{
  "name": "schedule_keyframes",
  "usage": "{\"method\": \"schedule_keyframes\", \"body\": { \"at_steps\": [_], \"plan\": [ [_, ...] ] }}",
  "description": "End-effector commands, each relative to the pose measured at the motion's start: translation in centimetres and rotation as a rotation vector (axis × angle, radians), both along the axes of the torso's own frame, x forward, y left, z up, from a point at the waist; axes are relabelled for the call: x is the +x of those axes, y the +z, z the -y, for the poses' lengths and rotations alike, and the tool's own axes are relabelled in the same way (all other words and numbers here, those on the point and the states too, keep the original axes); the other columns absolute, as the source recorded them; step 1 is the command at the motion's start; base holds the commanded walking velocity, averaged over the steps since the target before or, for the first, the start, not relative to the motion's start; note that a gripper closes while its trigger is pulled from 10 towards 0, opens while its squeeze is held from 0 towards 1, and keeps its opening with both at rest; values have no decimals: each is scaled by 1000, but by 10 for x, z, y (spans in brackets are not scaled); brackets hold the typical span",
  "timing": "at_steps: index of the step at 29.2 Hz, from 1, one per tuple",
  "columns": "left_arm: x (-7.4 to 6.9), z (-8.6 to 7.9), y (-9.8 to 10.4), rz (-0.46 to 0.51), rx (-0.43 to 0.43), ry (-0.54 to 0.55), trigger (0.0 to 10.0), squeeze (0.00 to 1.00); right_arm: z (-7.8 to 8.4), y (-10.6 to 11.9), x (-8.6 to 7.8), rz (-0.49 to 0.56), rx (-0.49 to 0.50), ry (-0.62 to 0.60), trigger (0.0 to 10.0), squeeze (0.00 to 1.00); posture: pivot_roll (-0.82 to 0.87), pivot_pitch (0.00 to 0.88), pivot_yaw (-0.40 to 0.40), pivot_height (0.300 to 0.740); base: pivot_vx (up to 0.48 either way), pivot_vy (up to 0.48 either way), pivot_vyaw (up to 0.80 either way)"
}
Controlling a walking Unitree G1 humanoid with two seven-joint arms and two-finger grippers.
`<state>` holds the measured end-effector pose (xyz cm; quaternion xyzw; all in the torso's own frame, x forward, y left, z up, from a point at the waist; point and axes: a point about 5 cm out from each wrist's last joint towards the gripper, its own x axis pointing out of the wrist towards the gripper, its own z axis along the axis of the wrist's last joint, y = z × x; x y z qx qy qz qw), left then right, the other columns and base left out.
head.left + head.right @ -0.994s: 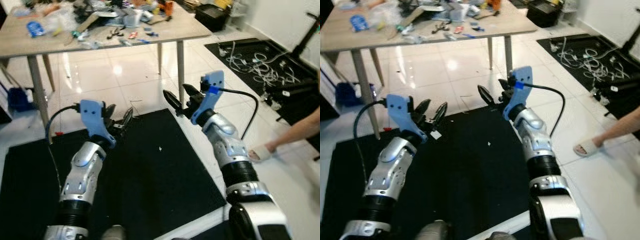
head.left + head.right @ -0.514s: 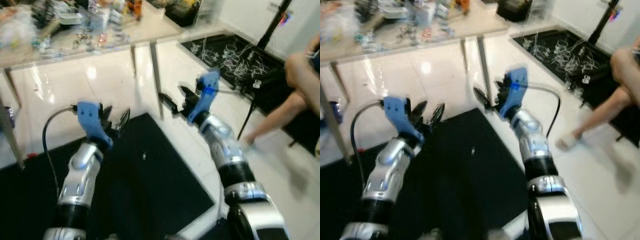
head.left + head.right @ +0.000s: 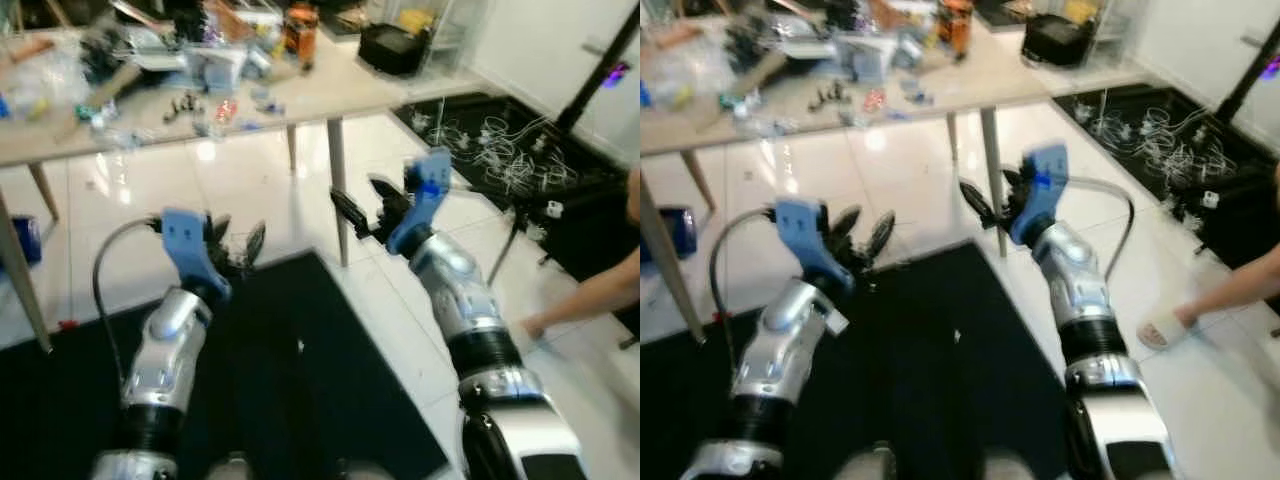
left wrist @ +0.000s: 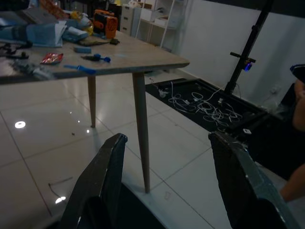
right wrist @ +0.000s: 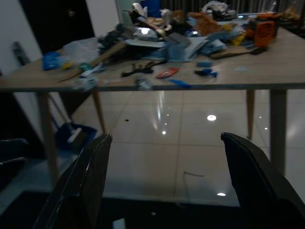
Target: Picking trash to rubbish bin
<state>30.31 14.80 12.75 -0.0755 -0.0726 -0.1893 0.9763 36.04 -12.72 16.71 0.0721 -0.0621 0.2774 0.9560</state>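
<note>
Both arms are raised in front of me over a black floor mat (image 3: 280,400). My left gripper (image 3: 240,236) is open with nothing between its fingers. My right gripper (image 3: 356,193) is open too and empty, close to the table leg (image 3: 337,190). A small white scrap (image 3: 300,347) lies on the mat between the arms. The wooden table (image 3: 930,95) ahead carries a heap of clutter (image 3: 840,50): wrappers, tools, an orange object. The left wrist view looks past its fingers (image 4: 102,181) at the table's leg and corner; the right wrist view looks past its fingers (image 5: 90,176) at the cluttered top.
A person's leg (image 3: 590,295) reaches in at the right, with a slippered foot (image 3: 1160,328) on the white tiles. White cables (image 3: 500,160) lie on a second black mat beside a black stand. A blue object (image 3: 660,232) sits under the table at the left.
The whole picture has shifted as the camera moved; the table now sits more centred ahead. Both grippers stay open and empty. The person's limbs have moved at the right.
</note>
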Motion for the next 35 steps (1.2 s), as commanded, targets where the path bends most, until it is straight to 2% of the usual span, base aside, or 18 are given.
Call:
{"method": "schedule_keyframes", "body": {
  "at_steps": [1, 29, 35],
  "plan": [
    [0, 4, 0, 6, 6, -12, 10000, 0, 5, -1, -1, 5, -5, -13, 10000, 0, -66, 0, -57, 740, 480, 0, 0],
    [-1, 4, 0, 10, 5, -14, 10000, 0, 4, -1, -1, -1, -15, 0, 10000, 0, -69, 0, -57, 740, 480, 0, 0],
    [0, 4, 0, 11, 5, -14, 10000, 0, 3, -1, -2, 9, -42, 17, 10000, 0, -69, 0, -57, 740, 480, 0, 0]
  ]
}}
